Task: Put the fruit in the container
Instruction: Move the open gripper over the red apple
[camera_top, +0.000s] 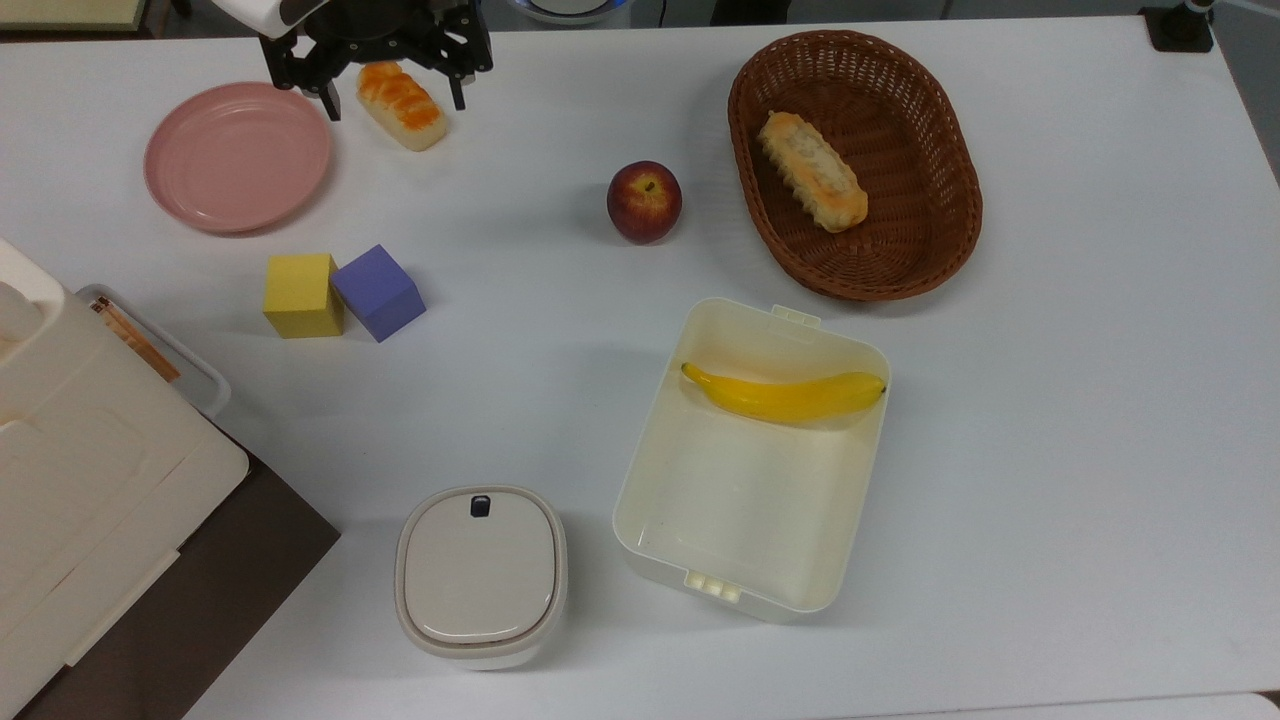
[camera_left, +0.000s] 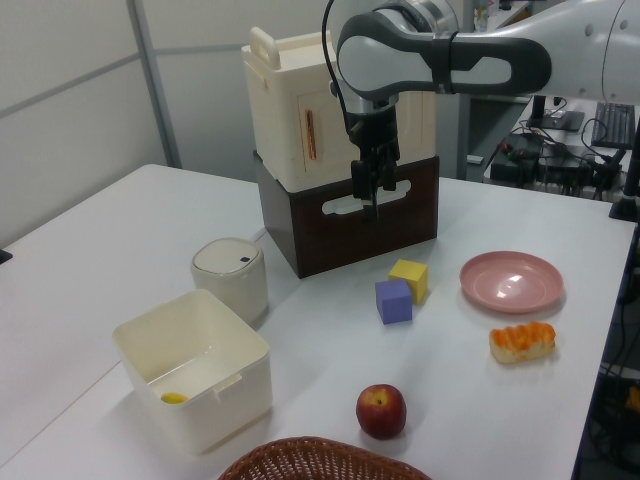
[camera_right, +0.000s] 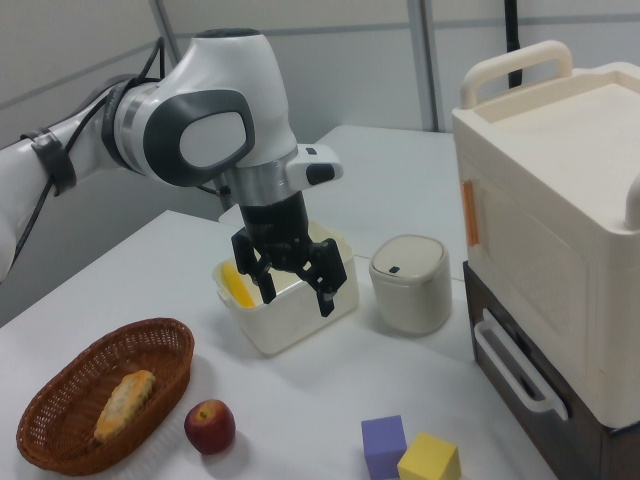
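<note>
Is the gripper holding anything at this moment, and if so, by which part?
Nothing is held. The gripper hangs open and empty above the table, and the fruit lies untouched on the table.

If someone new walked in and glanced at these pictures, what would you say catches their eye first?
Probably the arm's open pincer, hanging empty above the table. Next, the dark-red fruit alone on the white table, at the top view's left of the wicker basket holding a bread loaf. Then the cream container, open, with a yellow banana already inside.
</note>
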